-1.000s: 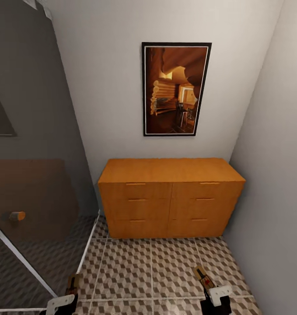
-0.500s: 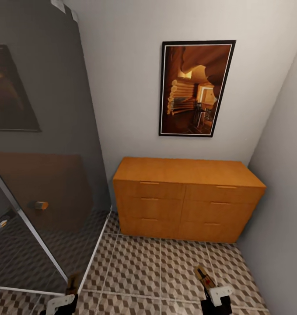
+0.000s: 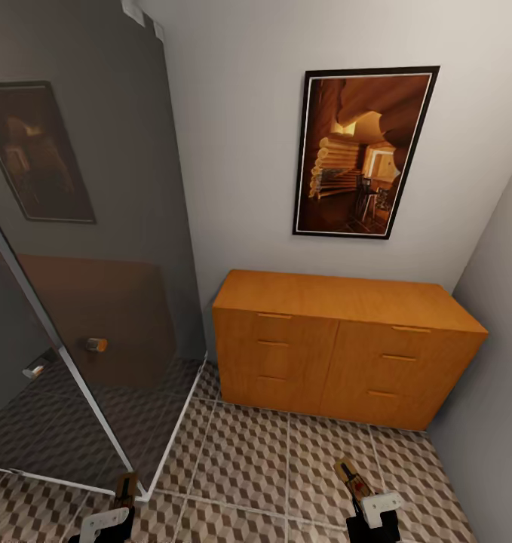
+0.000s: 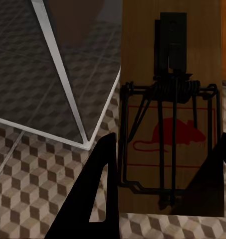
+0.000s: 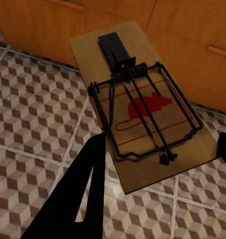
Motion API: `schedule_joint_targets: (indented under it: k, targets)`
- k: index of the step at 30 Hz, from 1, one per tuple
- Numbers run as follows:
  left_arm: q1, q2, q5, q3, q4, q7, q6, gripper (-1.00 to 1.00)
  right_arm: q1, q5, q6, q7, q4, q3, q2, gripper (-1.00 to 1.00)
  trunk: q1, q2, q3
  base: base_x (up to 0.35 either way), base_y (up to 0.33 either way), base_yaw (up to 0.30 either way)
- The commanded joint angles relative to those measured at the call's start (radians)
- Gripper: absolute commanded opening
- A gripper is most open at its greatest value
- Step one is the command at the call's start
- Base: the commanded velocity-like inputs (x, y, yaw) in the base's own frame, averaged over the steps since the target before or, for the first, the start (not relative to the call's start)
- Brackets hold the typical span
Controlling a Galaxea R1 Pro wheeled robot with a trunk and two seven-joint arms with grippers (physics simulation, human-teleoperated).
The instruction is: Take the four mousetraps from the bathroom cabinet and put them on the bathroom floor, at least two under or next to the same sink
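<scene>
The orange-brown cabinet (image 3: 346, 347) stands against the far wall with all its drawers closed. Low in the head view, my left gripper (image 3: 108, 522) is shut on a mousetrap (image 3: 126, 486), and my right gripper (image 3: 372, 514) is shut on another mousetrap (image 3: 350, 475). Both traps hang above the cube-patterned bathroom floor (image 3: 248, 452). In the left wrist view the wooden trap (image 4: 170, 124) with its red mouse mark sits between the black fingers (image 4: 100, 199). The right wrist view shows the other trap (image 5: 142, 104) held the same way, in front of the cabinet's drawers (image 5: 192, 30). The sink is out of view.
A tinted glass shower enclosure (image 3: 82, 302) with a white frame fills the left side; its corner post (image 3: 139, 494) meets the floor just beside my left gripper. A framed picture (image 3: 365, 151) hangs above the cabinet. A grey wall (image 3: 497, 362) closes off the right.
The whole view has swung left, so cabinet and picture sit further right and more shower glass shows. Both grippers hold their traps as before.
</scene>
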Motion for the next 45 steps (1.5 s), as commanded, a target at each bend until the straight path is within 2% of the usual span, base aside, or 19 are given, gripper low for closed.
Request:
schedule_joint_targets:
  k: [1,45]
  targets:
    - [-0.002,0.000,0.009,-0.005,0.004,-0.006,-0.003,-1.00,-0.001,0.009,-0.003,-0.006,0.000,-0.002,0.000,-1.00,0.001,-0.002,-0.002,0.000,0.000,0.158]
    - [-0.002,0.000,0.009,-0.005,0.004,-0.006,-0.004,-1.00,-0.001,0.009,-0.004,-0.006,0.000,-0.002,0.000,-1.00,0.001,-0.002,0.002,0.000,0.000,0.138]
